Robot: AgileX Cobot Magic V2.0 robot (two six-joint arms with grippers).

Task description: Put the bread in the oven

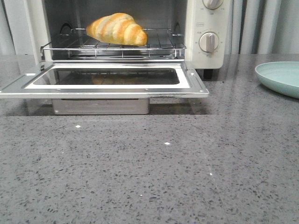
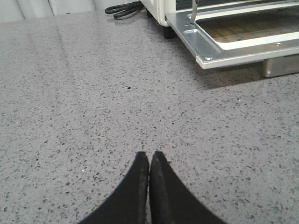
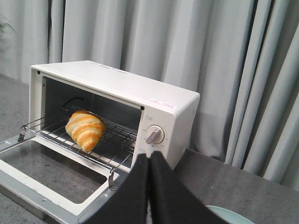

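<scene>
The bread (image 1: 117, 29), a golden-orange striped croissant, lies on the wire rack (image 1: 159, 45) inside the cream-white oven (image 1: 200, 42). The oven's glass door (image 1: 107, 79) is dropped open, flat over the counter. The bread also shows in the right wrist view (image 3: 85, 129), inside the oven (image 3: 173, 112). My right gripper (image 3: 149, 157) is shut and empty, held away from the oven beside its knob side. My left gripper (image 2: 149, 155) is shut and empty over bare counter, away from the open door's corner (image 2: 205, 53). Neither gripper shows in the front view.
A pale green plate (image 1: 280, 77) sits on the grey speckled counter at the right; its rim also shows in the right wrist view (image 3: 224, 213). A black cord (image 2: 124, 9) lies behind the oven. Grey curtains hang behind. A metal tray (image 1: 100, 106) sits under the open door.
</scene>
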